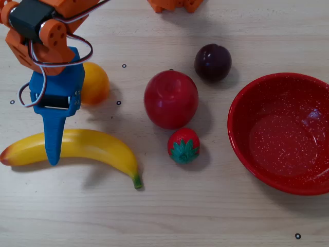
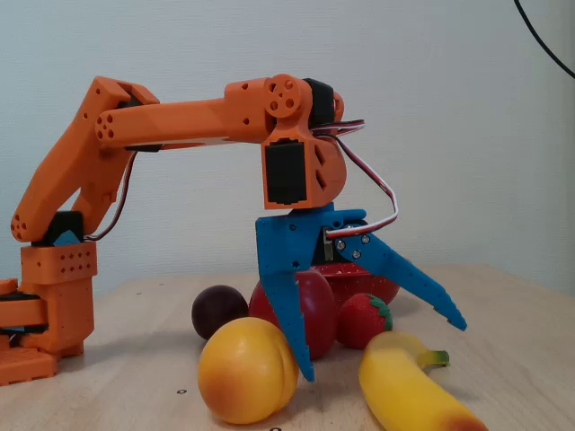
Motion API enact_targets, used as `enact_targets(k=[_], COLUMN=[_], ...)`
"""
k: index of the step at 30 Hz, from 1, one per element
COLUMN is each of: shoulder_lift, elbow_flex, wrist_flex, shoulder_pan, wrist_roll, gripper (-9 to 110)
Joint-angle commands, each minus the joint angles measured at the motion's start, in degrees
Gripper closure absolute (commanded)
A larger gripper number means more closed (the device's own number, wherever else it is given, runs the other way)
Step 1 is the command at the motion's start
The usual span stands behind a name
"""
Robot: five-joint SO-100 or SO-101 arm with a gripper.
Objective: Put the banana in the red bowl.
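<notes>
The yellow banana (image 1: 82,146) lies on the wooden table at the lower left of the overhead view, orange-red tip to the left and green stem to the right. It is at the front in the fixed view (image 2: 404,391). My blue gripper (image 1: 51,135) is open and empty above the banana's left half. In the fixed view the gripper (image 2: 382,350) has one finger pointing down just right of the round orange-yellow fruit and the other spread out over the banana. The red bowl (image 1: 241,139) stands empty at the right, mostly hidden behind the fruit in the fixed view (image 2: 364,280).
A round orange-yellow fruit (image 1: 96,82) sits right beside the gripper body. A red apple (image 1: 170,99), a strawberry (image 1: 183,145) and a dark plum (image 1: 213,62) lie between the banana and the bowl. The arm's base (image 2: 49,305) is at the far left in the fixed view.
</notes>
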Motion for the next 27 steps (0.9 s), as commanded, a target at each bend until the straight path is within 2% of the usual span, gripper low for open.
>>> enact_targets(k=[1,27], shoulder_lift=[2.46,-2.55], elbow_flex=[-4.04,-4.04], wrist_flex=[-1.58,-5.01], shoulder_pan=[-1.05,1.49], wrist_roll=[1.93,3.69], gripper=[48,50])
